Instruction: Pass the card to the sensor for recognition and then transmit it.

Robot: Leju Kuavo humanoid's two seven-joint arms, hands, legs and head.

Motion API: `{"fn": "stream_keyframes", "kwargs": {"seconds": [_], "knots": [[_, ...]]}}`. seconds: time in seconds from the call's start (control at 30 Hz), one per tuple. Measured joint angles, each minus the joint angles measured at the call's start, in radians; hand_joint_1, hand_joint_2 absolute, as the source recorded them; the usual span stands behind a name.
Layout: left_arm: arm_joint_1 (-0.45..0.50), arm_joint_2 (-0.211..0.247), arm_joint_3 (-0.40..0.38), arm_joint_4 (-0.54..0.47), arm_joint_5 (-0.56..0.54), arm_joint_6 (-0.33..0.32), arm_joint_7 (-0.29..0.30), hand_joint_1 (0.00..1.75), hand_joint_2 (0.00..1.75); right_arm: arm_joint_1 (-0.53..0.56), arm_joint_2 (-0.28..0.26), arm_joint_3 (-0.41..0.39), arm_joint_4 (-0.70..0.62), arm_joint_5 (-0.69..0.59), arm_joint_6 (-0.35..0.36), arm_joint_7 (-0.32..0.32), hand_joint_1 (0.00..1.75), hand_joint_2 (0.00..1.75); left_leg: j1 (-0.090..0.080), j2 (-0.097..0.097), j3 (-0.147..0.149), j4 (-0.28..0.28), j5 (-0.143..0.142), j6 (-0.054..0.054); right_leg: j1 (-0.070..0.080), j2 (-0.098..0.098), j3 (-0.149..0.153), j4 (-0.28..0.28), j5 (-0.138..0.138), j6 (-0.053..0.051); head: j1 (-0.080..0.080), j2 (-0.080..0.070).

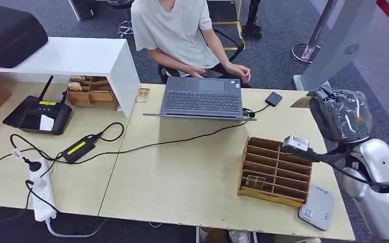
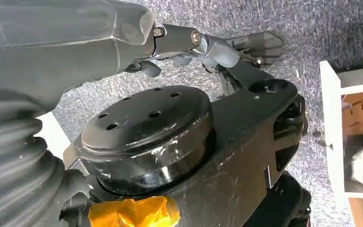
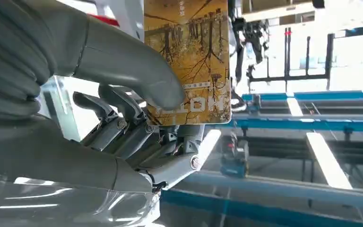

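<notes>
Our right hand [image 3: 137, 118] pinches a flat yellow-brown printed card [image 3: 189, 56], the thick grey thumb pressed on one face near its lower edge and the darker fingers [image 3: 123, 106] curled behind the other. In the head view that hand [image 1: 340, 114], wrapped in a clear plastic cover, is raised at the table's far right corner with an edge of the card [image 1: 301, 103] showing just beside it, toward the laptop.

Below and in front of the hand, a small grey box-shaped device on a dark stalk [image 1: 296, 144] hangs over a brown wooden slotted card rack [image 1: 275, 170]. Nearer us than the rack lies a flat grey device [image 1: 316, 207], touching the rack's corner. We judge one of these two to be the sensor, but cannot tell which.

The card looks thin, light, stiff and glossy. It may slip or twist in a pinch, so the hold belongs at one short edge, leaving the printed face bare for reading.

Our left hand [image 2: 208, 47] hangs beside our body over grey carpet, fingers loosely apart and holding nothing.

Beyond the right hand, across the pale wooden table [image 1: 182, 167], a person in a pale shirt [image 1: 174, 30] sits at an open grey laptop [image 1: 201, 98].
</notes>
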Motion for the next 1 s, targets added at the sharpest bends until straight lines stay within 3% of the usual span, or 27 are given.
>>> {"fn": "stream_keyframes", "kwargs": {"seconds": [0.3,0.53,0.63,0.77,1.0], "knots": [[-0.003,0.0,-0.026,0.0,-0.013,-0.005,0.01,0.0,1.75,-0.16,0.05,0.127,0.099,0.029,0.016,0.055,1.75,1.75,0.0,-0.001,-0.001,0.0,0.001,0.0,0.0,-0.001,0.0,0.0,0.0,0.0,0.0,0.0],[-0.026,0.0,-0.064,0.0,-0.054,-0.016,0.025,0.0,1.75,-0.383,0.2,0.239,0.396,0.149,0.005,0.126,1.75,1.75,0.001,-0.001,-0.001,0.0,0.003,-0.002,0.001,-0.001,-0.001,0.001,0.001,-0.001,0.0,0.0],[-0.035,-0.002,-0.082,0.0,-0.069,-0.022,0.039,0.0,1.75,-0.449,0.264,0.275,0.541,0.192,-0.051,0.152,1.75,1.75,0.001,-0.002,-0.001,0.0,0.003,-0.003,0.001,-0.002,-0.001,0.001,0.001,-0.001,0.0,0.0],[-0.047,-0.004,-0.097,0.0,-0.076,-0.023,0.046,0.0,1.75,-0.495,0.318,0.3,0.685,0.205,-0.106,0.159,1.75,1.75,0.001,-0.003,-0.001,0.0,0.003,-0.003,0.001,-0.002,0.0,0.001,0.001,-0.001,0.0,0.0],[-0.051,-0.005,-0.106,0.0,-0.077,-0.023,0.046,0.0,1.75,-0.518,0.354,0.318,0.785,0.203,-0.116,0.159,1.75,1.75,0.001,-0.003,-0.001,0.0,0.003,-0.002,0.001,-0.003,0.0,0.0,0.001,-0.001,0.0,0.0]]}}
